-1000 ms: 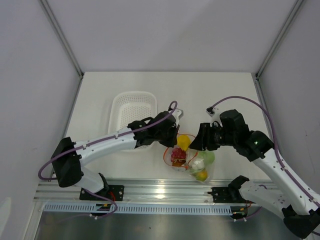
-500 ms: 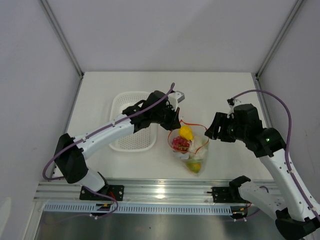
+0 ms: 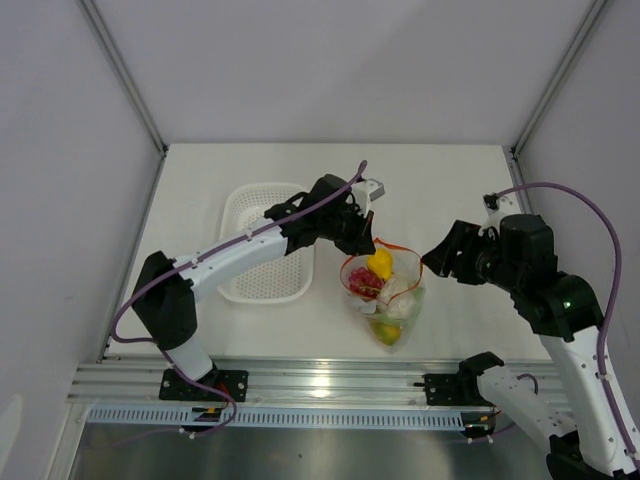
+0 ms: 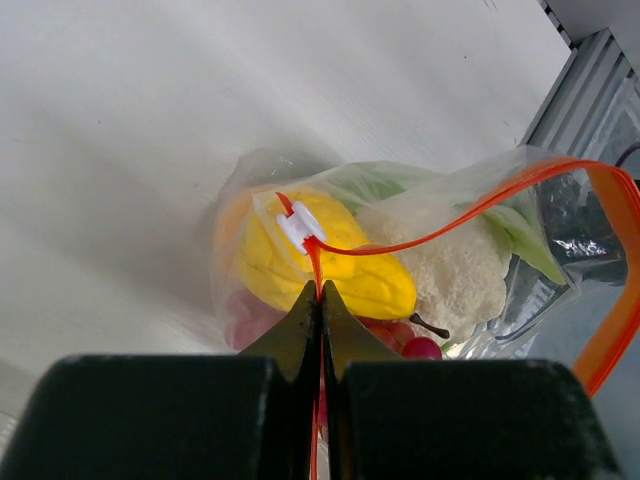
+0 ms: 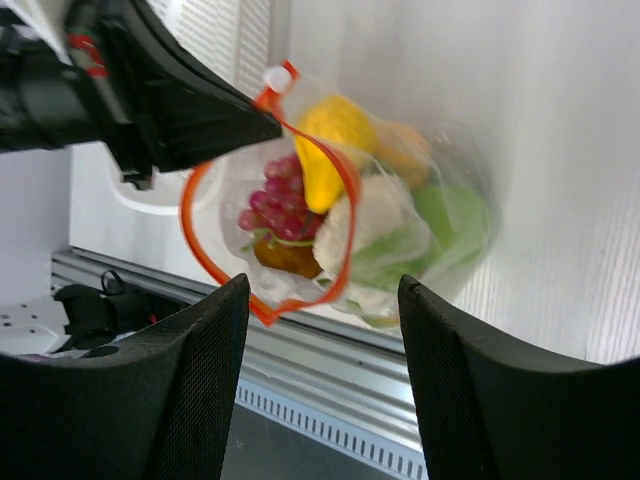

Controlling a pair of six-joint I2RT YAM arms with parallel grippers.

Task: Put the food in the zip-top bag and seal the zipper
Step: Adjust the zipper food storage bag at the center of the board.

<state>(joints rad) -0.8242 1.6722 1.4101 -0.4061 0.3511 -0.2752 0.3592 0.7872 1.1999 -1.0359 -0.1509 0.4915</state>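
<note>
Both arms have shifted over the last second. The left arm has drawn the bag's mouth farther from the near rail, and the right arm has backed off to the right with its claw spreading.

At left, the white basket sits on the table. Just right of it, the left gripper is pinched tight on the zipper, close beside the white slider. The zip-top bag sags from that corner, its mouth gaping in a loop. The food is inside: yellow fruit, grapes, cauliflower and something green.

Farther right, the right gripper stands wide, holding nothing, clear of the bag.

Sealing well probably needs the right claw to take the far end of the strip and pull it taut against the left's pinch. Both lips would then lie flat together before anything runs along them.
</note>
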